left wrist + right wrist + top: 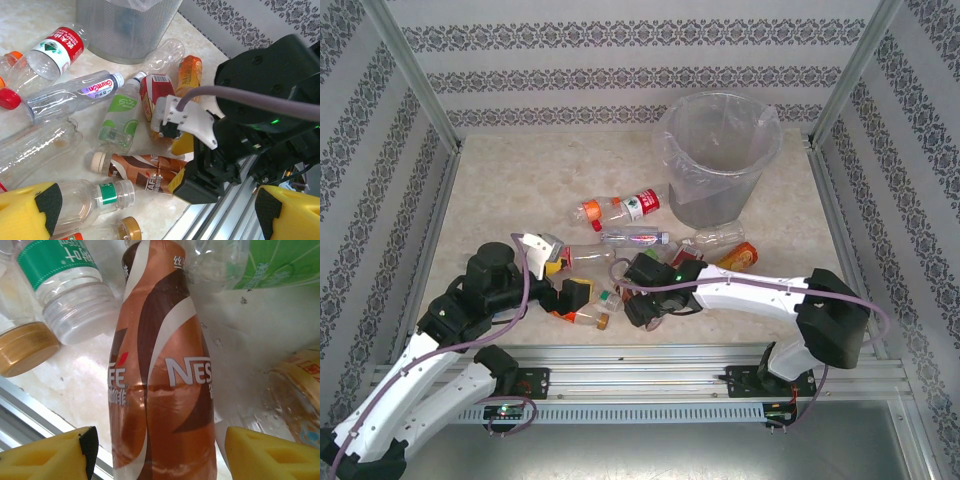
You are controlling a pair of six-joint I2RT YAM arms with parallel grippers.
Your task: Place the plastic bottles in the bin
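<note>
A brown coffee bottle [160, 380] lies on the table between the yellow pads [270, 455] of my right gripper [160, 455]. A thin gap shows on each side, so the gripper is open around it. From the left wrist view the same bottle [140, 172] points its cream cap to the left, with my right gripper [180, 162] at its base. My left gripper [155, 215] hangs wide open above a clear bottle with a green band [95, 197] and a gold-capped one [127, 227]. The bin [705, 195] stands at the far right. More plastic bottles, one with a red label [620, 208], lie between it and the arms.
The metal rail [650, 355] runs along the near table edge, just in front of the brown bottle. A green-labelled bottle [120, 117], a red-labelled one [157, 97] and an orange one [190, 72] lie close beside my right arm. Patterned walls enclose the table.
</note>
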